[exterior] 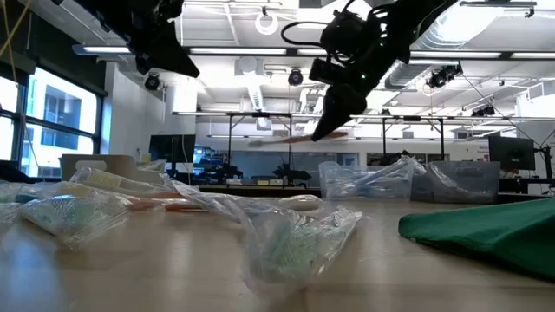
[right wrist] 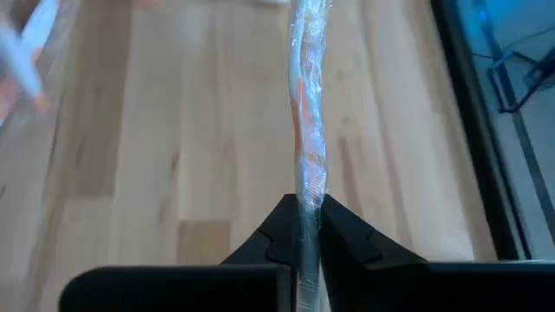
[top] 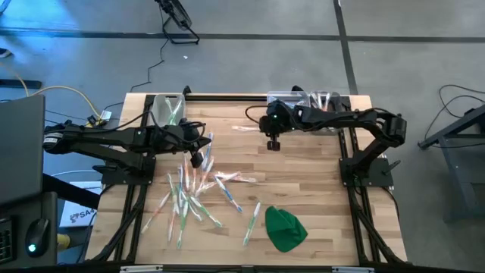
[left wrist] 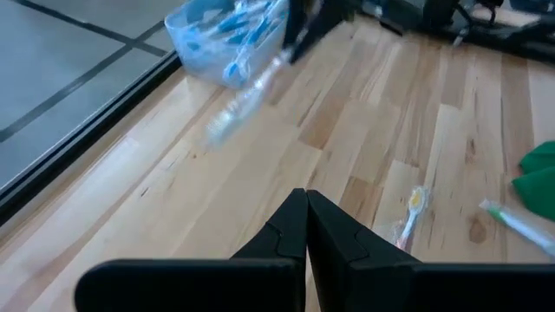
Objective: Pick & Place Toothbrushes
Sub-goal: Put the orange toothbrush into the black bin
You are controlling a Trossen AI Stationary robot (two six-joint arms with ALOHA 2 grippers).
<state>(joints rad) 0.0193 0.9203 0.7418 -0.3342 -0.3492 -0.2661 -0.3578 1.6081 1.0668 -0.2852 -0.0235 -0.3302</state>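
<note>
Many wrapped toothbrushes lie scattered on the wooden table's left middle. My right gripper hangs above the table's far middle, shut on one clear-wrapped toothbrush with an orange accent. This toothbrush also shows in the low view and in the left wrist view. My left gripper is shut and empty. It hovers over the far end of the pile. My right gripper pinches the wrapped toothbrush near one end between its two fingers. The toothbrush runs out past the fingertips, along the fingers. It is lifted clear of the table and sticks out roughly level toward the table's left.
A clear bin with toothbrushes stands at the far left. Another clear bin with blue toothbrushes stands at the far right, behind the right arm. A green cloth lump lies at the near right. Bare wood lies between the pile and the right bin.
</note>
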